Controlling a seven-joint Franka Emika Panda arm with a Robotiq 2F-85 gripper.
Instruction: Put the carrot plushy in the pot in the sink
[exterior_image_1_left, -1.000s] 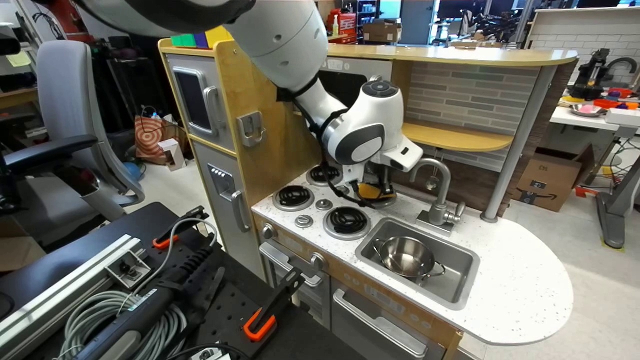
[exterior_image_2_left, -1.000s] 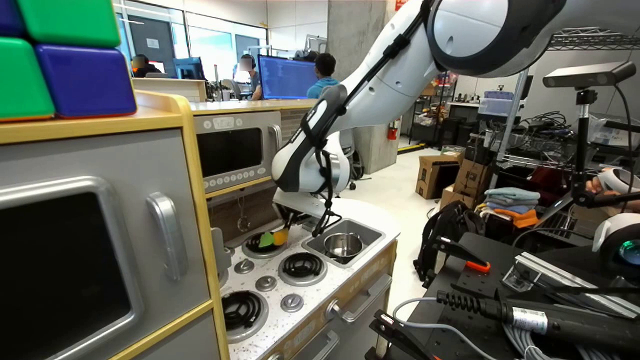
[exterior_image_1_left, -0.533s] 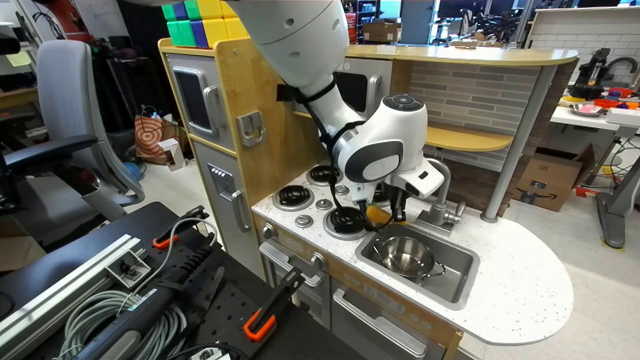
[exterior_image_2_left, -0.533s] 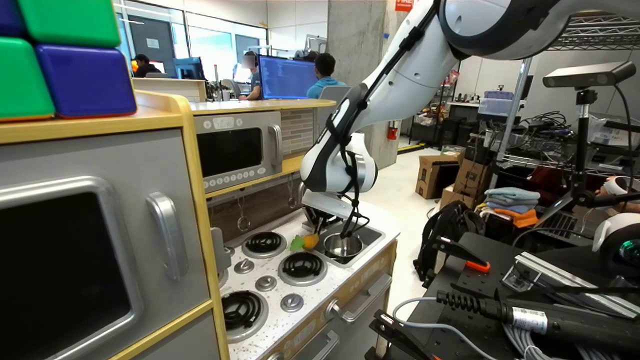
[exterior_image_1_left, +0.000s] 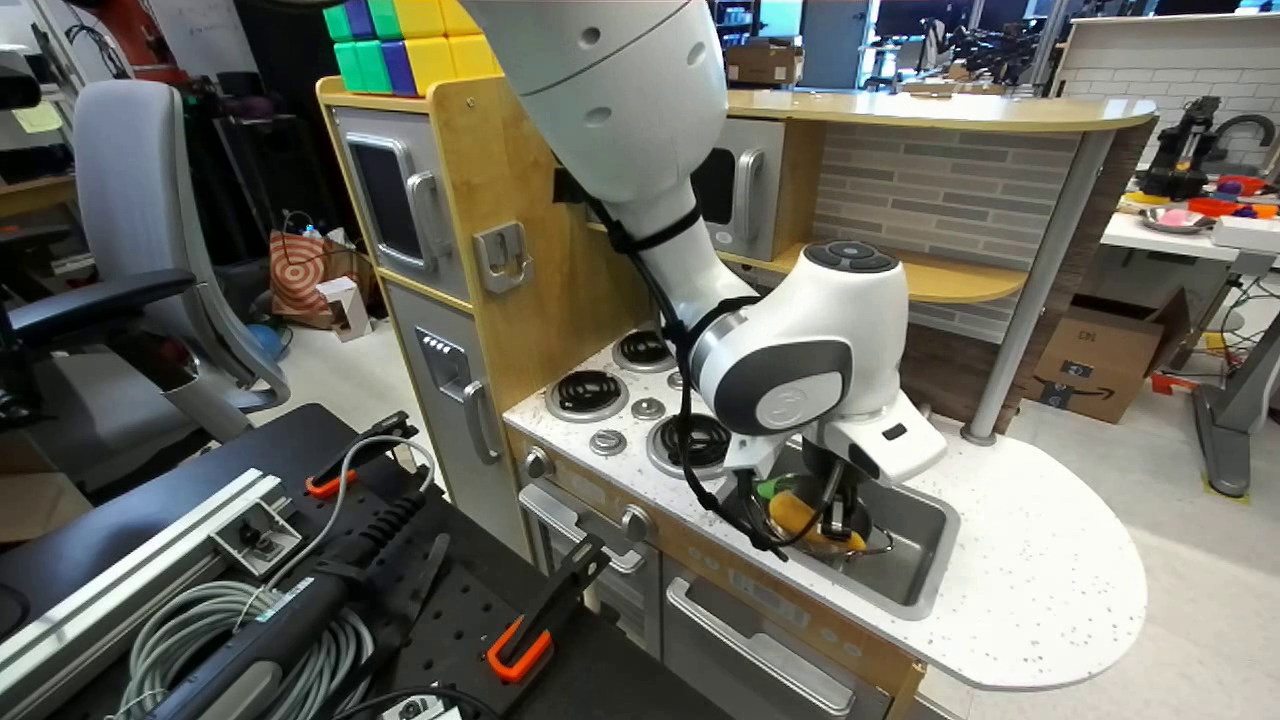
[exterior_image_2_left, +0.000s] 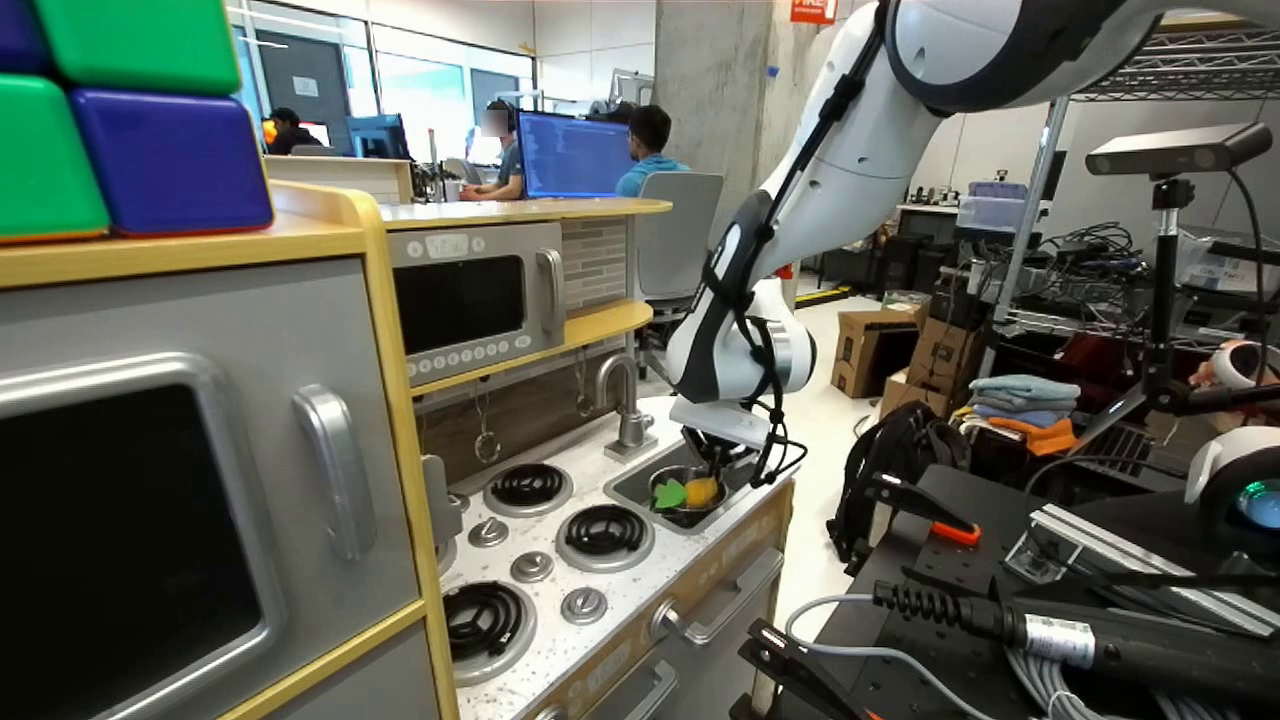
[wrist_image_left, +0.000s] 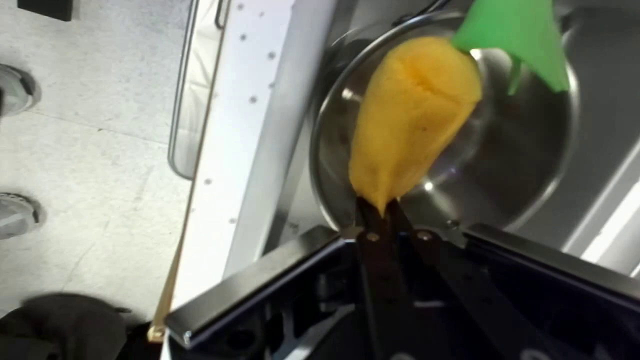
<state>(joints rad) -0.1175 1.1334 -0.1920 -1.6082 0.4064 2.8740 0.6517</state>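
"Two fingers (wrist_image_left: 374, 250), and what do they have between them?"

"The narrow end of the carrot plushy (wrist_image_left: 415, 110). The gripper (wrist_image_left: 382, 212) is clamped on it, the dark fingertips pinching the yellow-orange tip from both sides."

"And the rest of the plushy?"

"In the wrist view it stretches away from the fingertips at a slant, growing fatter as it goes. Its green top (wrist_image_left: 520, 40) is at the far end, and there it overlaps the rim of the pot (wrist_image_left: 525, 145)."

"So where would you say the plushy is?"

"Over the round mouth of the pot; both exterior views agree with the wrist view on that. How deep it sits, or whether it touches the shiny steel, I cannot tell."

"And the pot itself?"

"In the sink (exterior_image_1_left: 920, 570), toward the end beside a black burner (exterior_image_2_left: 605, 530). Part of the sink's grey floor shows on the pot's other side."

"What else is around the sink?"

"It is let into a white speckled countertop (exterior_image_1_left: 1040, 580), the burner just past its edge. In an exterior view the grey faucet (exterior_image_2_left: 628, 400) stands upright beside it, and the white arm (exterior_image_2_left: 860, 165) slants above, its lower end over the sink."
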